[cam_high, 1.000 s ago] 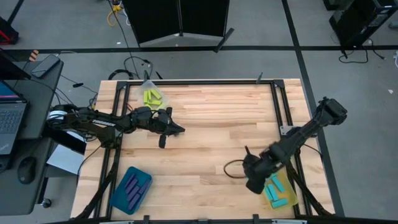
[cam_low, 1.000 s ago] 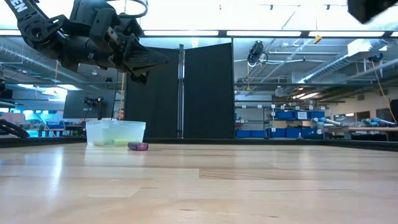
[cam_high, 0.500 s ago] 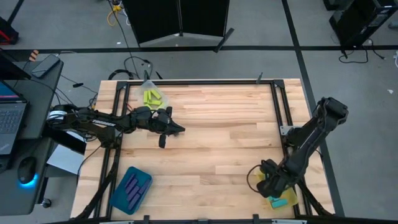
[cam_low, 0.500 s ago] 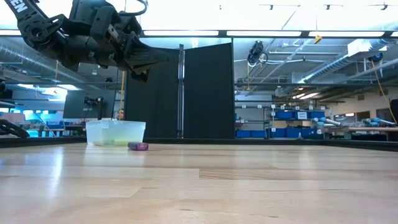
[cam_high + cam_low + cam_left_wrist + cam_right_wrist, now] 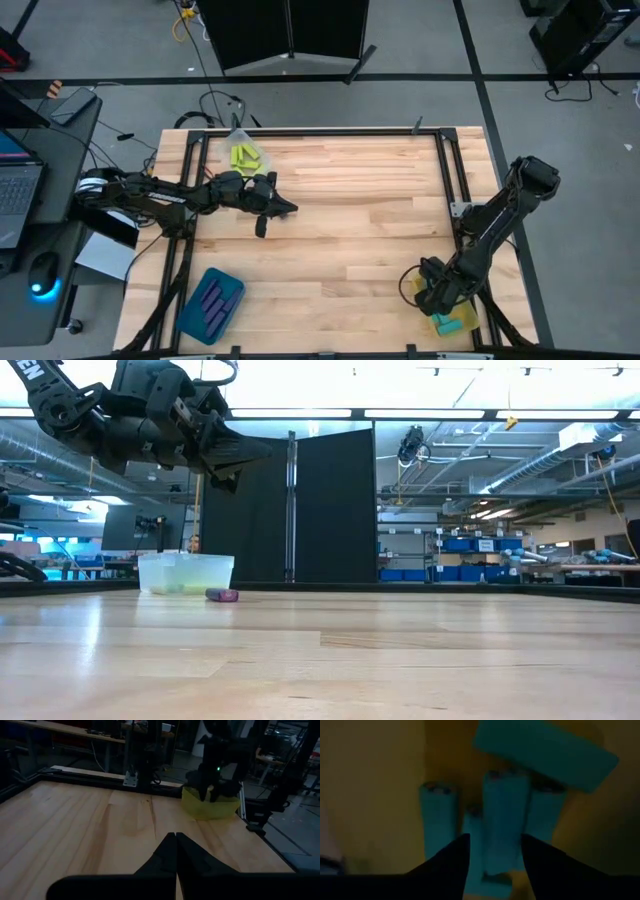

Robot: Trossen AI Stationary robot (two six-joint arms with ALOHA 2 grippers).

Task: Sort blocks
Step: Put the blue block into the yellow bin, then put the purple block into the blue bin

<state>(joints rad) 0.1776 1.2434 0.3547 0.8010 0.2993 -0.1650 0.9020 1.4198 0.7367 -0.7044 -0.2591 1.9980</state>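
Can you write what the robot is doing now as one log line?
right pincer: open over cyan blocks in yellow tray | left pincer: shut, waiting

The pale wooden counter (image 5: 340,220) sits in a dark metal frame. Directly on it lie a clear tray (image 5: 243,153) at the far left corner, a teal tray (image 5: 210,304) near left, a yellow tray (image 5: 447,305) near right, and one purple block (image 5: 222,595) beside the clear tray.

Left gripper (image 5: 175,840) shut, right gripper (image 5: 492,842) seemingly parted
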